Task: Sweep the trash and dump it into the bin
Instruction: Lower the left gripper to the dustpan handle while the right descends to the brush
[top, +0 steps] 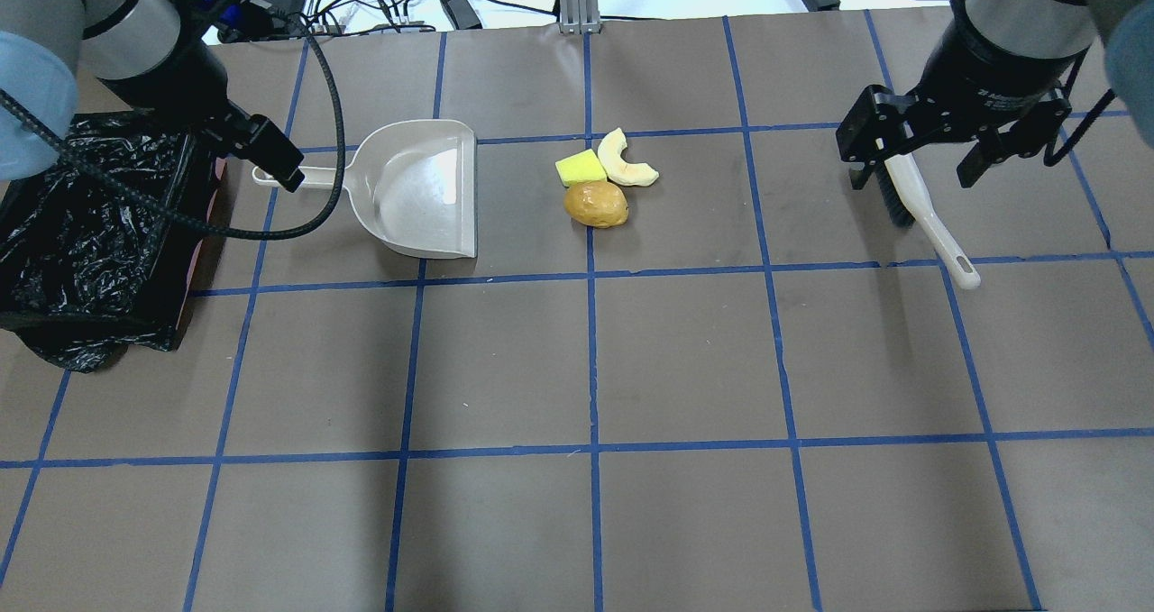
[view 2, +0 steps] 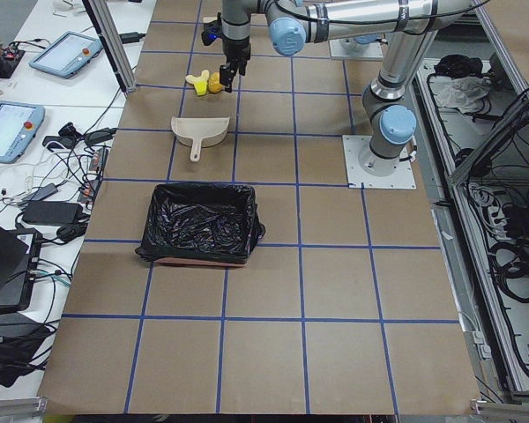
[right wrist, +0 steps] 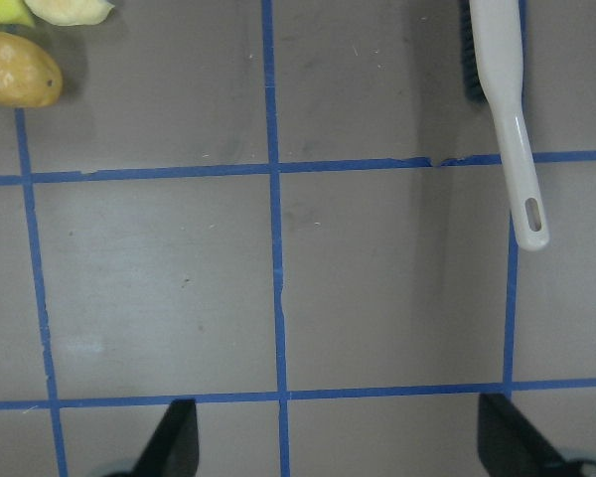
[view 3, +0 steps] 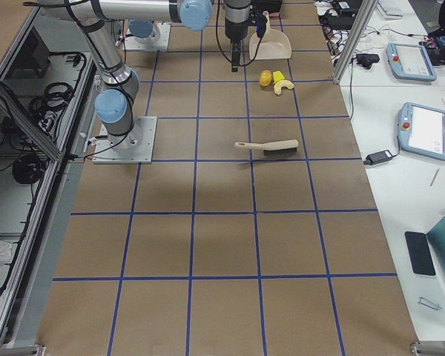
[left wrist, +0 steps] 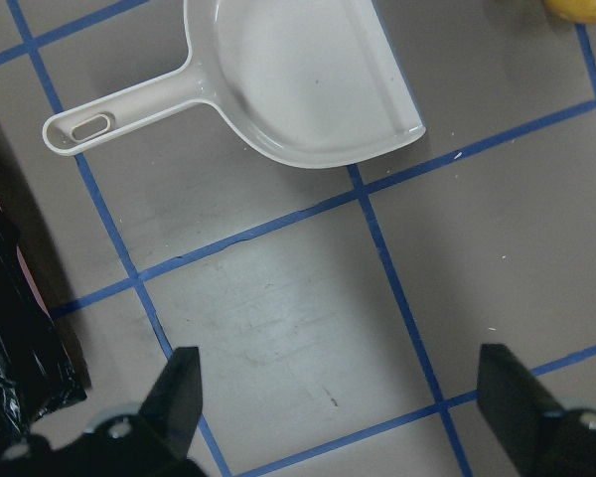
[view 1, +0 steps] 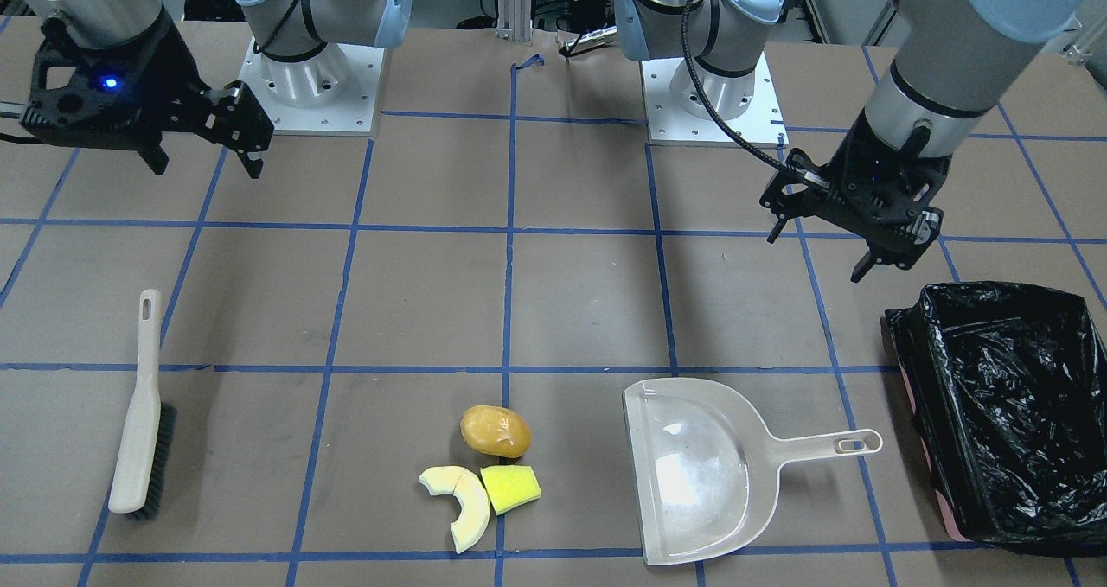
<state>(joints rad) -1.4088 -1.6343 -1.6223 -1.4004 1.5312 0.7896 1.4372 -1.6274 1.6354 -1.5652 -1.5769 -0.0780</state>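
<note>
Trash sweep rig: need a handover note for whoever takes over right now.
Left tool: open, empty, above the table near the dustpan.
Right tool: open, empty, above the table near the brush.
Dustpan and brush lie flat, ungrasped.
Trash sits clustered between them: lump, rind slice, wedge.
Bin stands past the dustpan's handle end; no trash seen in it.
Done: nothing.
Left: grasp both, sweep all three pieces, dump.
</note>
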